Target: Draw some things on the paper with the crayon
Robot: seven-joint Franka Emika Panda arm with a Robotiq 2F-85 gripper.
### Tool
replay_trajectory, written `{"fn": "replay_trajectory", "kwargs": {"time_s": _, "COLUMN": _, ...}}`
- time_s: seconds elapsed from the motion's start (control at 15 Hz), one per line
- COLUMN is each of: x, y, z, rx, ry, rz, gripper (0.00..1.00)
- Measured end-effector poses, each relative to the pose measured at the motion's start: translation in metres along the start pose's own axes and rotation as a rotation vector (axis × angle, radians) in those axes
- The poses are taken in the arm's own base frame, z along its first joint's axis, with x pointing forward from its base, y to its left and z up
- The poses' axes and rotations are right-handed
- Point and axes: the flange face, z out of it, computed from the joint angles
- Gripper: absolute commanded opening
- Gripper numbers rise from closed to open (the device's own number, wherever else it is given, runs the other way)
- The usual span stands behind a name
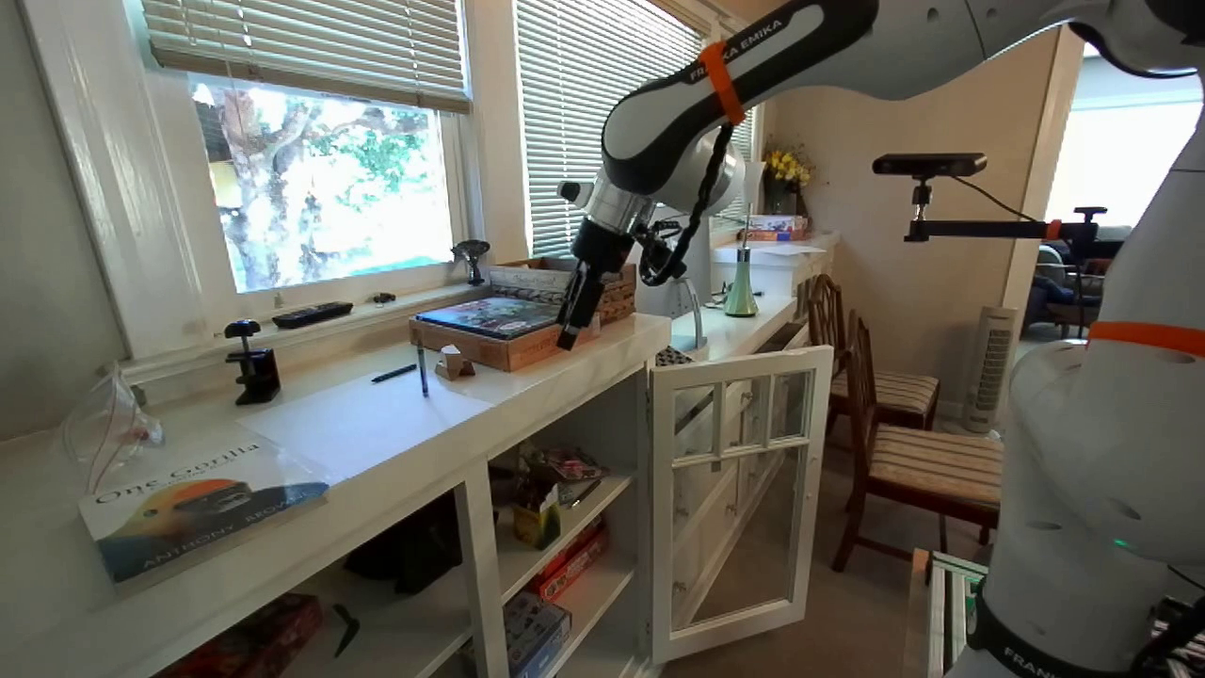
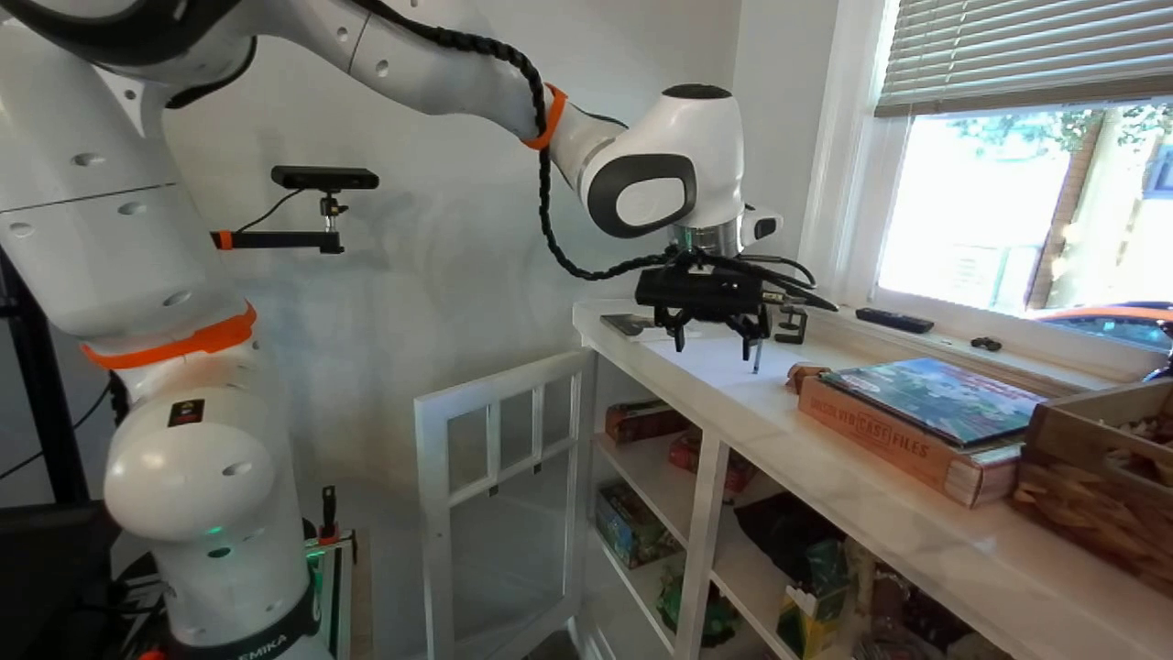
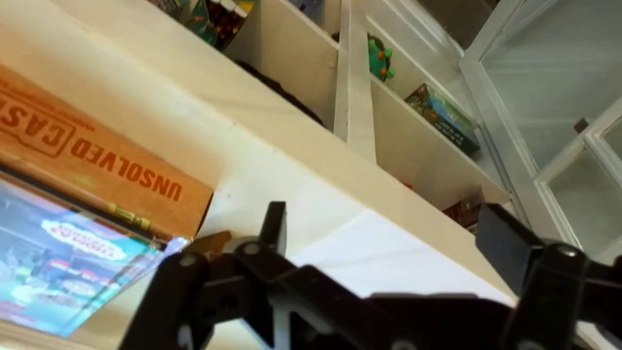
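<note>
- Toward the left end of the bench (image 1: 584, 381), by the front edge: a book (image 1: 202, 513).
- Next, nearer the back edge: a black clamp (image 1: 256, 372).
- Then, stretching close to the front edge: the paper (image 1: 367, 426), with no drawn marks to be made out. Drawing, by judgement, not yet begun.
- Along the paper's back side: a thin dark stick (image 1: 393, 374), flat. Just right of that, a slim upright stick (image 1: 423, 374), apparently on the paper. To be taken as the crayon, probably: one of these two; cannot tell which.
- Further right: a small cardboard piece (image 1: 455, 363), then a box (image 1: 494, 352).
- Raised near the bench's front edge: the hand (image 3: 388, 234), released, fingers (image 3: 275, 223) spread wide, nothing between.
- Done so far: nothing visible. Left, as judged: gripping the crayon, lowering to the paper, drawing.
</note>
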Motion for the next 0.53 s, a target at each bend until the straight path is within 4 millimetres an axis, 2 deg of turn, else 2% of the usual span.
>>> {"fn": "replay_trajectory", "kwargs": {"time_s": 0.2, "x": 0.01, "y": 0.003, "z": 0.019, "rx": 0.015, "ry": 0.099, "rz": -0.051, "gripper": 1.0}}
{"fn": "replay_trajectory", "kwargs": {"time_s": 0.53, "x": 0.027, "y": 0.017, "z": 0.061, "rx": 0.073, "ry": 0.144, "rz": -0.093, "gripper": 1.0}}
